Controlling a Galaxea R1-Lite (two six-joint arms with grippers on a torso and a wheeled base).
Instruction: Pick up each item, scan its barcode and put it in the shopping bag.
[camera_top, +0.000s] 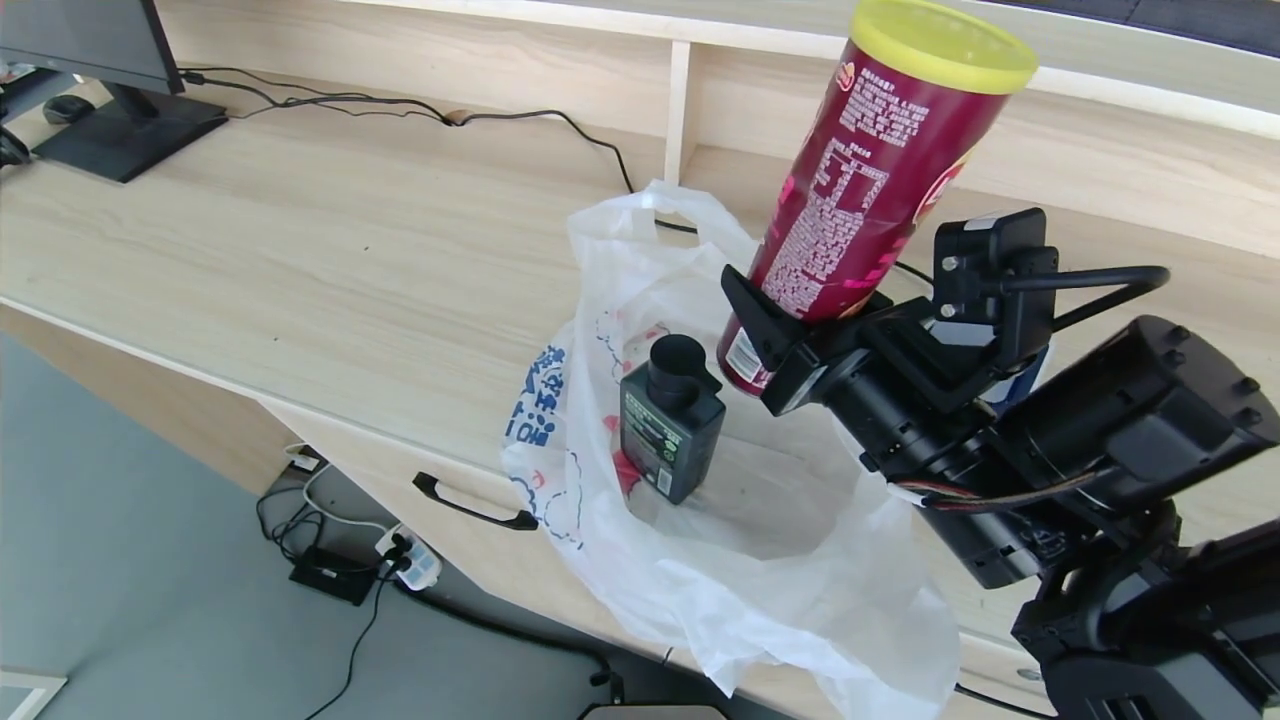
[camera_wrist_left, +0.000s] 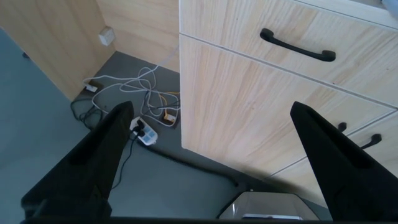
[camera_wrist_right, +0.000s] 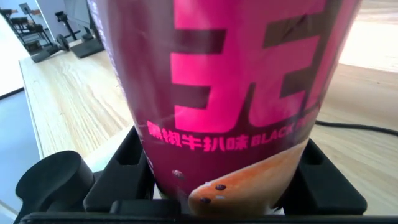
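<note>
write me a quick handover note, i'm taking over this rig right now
Right gripper: shut on the chips can, held tilted over the open shopping bag on the desk.
Left gripper: open, holding nothing, low in front of the desk drawers.
Done: the dark bottle stands inside the bag.
Left: lower the can into the bag and release it. Whether the can has been scanned cannot be told.

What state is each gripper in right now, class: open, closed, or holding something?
Left gripper: open, holding nothing.
Right gripper: closed on the chip can.
</note>
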